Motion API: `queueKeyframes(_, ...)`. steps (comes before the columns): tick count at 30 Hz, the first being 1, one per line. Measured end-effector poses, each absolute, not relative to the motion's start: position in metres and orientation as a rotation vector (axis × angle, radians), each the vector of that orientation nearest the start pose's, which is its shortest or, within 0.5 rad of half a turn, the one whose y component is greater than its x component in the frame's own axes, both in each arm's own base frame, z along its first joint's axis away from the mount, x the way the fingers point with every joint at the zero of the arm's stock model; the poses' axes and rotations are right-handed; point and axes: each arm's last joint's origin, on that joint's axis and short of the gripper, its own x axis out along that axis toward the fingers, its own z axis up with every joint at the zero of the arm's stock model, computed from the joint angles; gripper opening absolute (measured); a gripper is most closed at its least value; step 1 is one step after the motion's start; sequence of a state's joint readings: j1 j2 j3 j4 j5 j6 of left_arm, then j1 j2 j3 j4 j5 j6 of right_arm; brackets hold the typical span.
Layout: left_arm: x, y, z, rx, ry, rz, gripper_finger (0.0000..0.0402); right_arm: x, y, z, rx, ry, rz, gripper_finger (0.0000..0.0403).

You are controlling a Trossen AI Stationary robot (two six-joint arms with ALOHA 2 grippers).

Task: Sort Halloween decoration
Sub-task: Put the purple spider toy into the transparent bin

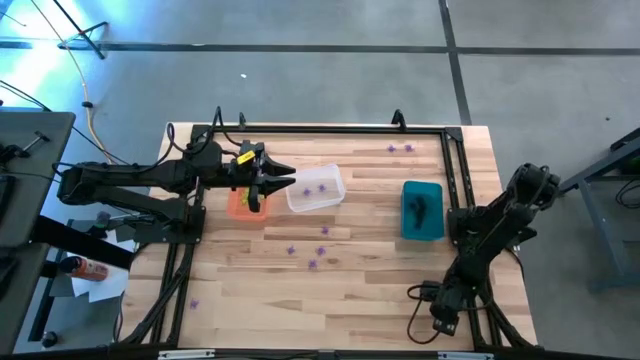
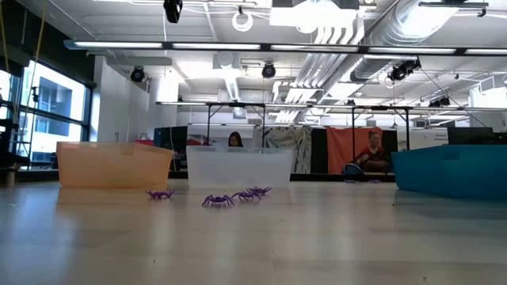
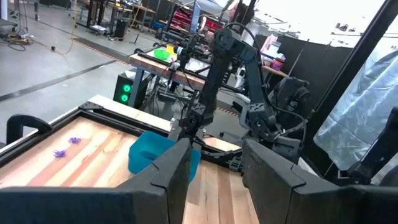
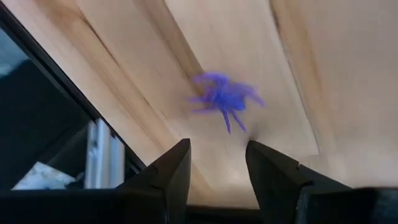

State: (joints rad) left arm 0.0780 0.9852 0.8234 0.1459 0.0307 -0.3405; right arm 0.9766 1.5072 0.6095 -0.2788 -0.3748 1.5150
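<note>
No readable writing shows. The left hand (image 1: 285,181) hovers empty, fingers parted, over the orange bin (image 1: 243,203). The right hand (image 4: 217,165), fingers parted, points at a purple spider (image 4: 225,98) on the tabletop (image 1: 370,290).

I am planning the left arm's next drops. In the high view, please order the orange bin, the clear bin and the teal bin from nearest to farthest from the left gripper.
1. Orange bin: directly beneath the left gripper, left of the table's middle.
2. Clear bin: just right of the jaws, near the middle.
3. Teal bin: far right, beside the right arm's base.
</note>
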Motion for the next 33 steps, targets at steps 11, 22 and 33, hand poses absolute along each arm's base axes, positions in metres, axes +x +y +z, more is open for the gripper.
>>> queueKeyframes(11, 0.2216, 0.0164, 0.3417, -0.350, 0.008, 0.051, 0.0131, 0.1267, 0.1986, 0.1319, 0.735, 1.642, 0.022, 0.0151)
queueKeyframes(22, 0.2214, 0.0164, 0.3371, -0.362, 0.055, 0.059, 0.0131, 0.1268, 0.1984, 0.1316, 0.647, 1.584, 0.076, 0.0151)
queueKeyframes(33, 0.2212, 0.0164, 0.3340, -0.366, 0.086, 0.065, 0.0131, 0.1274, 0.1987, 0.1317, 0.611, 1.557, 0.107, 0.0144)
